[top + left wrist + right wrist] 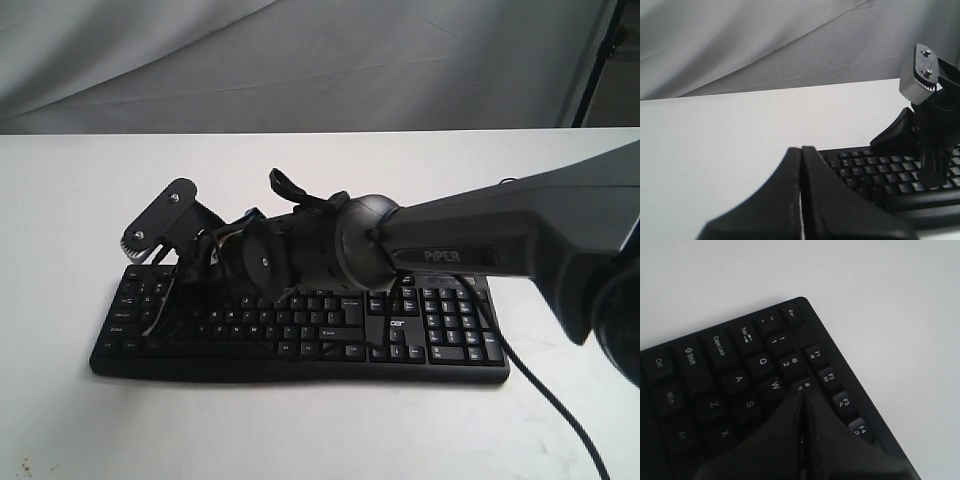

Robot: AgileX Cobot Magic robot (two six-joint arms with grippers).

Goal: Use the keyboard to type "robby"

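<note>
The keyboard lies flat on the table, long axis across the exterior view, and the right gripper — jaws closed to 1 tip, arm reaching across the middle — is the nearer, poised at the 3/W keys with R judged just farther along that row, while the left gripper, also closed, hangs clear of the keys.

I see a plain white table carrying one black keyboard, which lies flat with its long side facing me, just below centre. From my right arm a thin black cable hangs across the keyboard's 3 o'clock end toward 5 o'clock. A few dark specks mark the surface at 7 o'clock
</note>
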